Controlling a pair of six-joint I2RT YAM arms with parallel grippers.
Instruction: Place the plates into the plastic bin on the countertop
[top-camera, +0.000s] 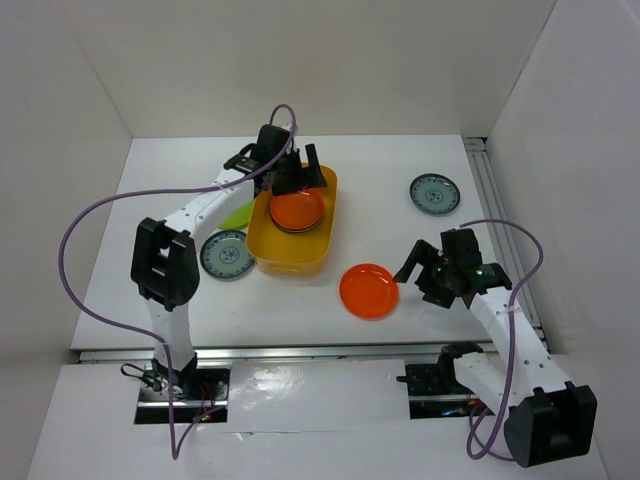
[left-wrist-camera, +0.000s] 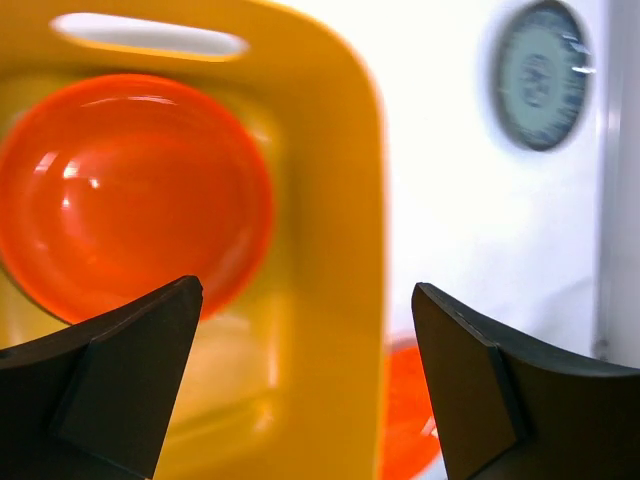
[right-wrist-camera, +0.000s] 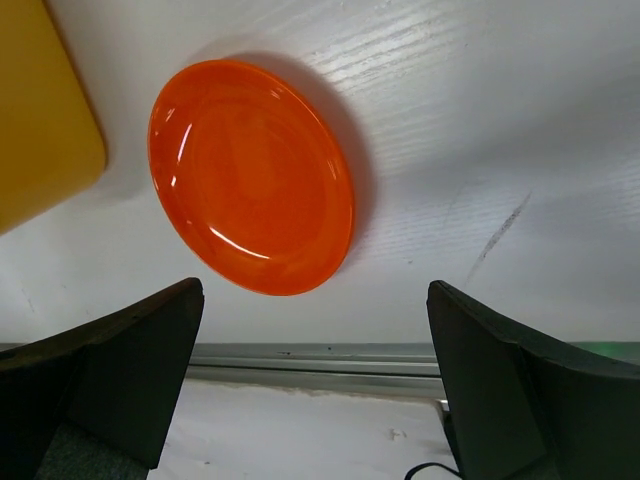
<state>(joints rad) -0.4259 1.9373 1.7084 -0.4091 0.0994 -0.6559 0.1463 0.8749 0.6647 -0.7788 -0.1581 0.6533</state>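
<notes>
Looked to me like the drop-off end of the job. The left gripper (left-wrist-camera: 305, 295) hung right over the plastic bin (top-camera: 290, 262), fingers spread wide, nothing between them and touching nothing. The binned orange plate (top-camera: 297, 208) lay flat inside. Four more sat out on the countertop (top-camera: 385, 235) (two grey-blue plates (top-camera: 225, 254), a lime green plate (top-camera: 238, 214) half under the arm, plus the loose orange plate (right-wrist-camera: 250, 175)). The right gripper (right-wrist-camera: 315, 290) hovered by that loose one, also wide open and empty. Next move, I'd guess: drop down and pinch its rim.
</notes>
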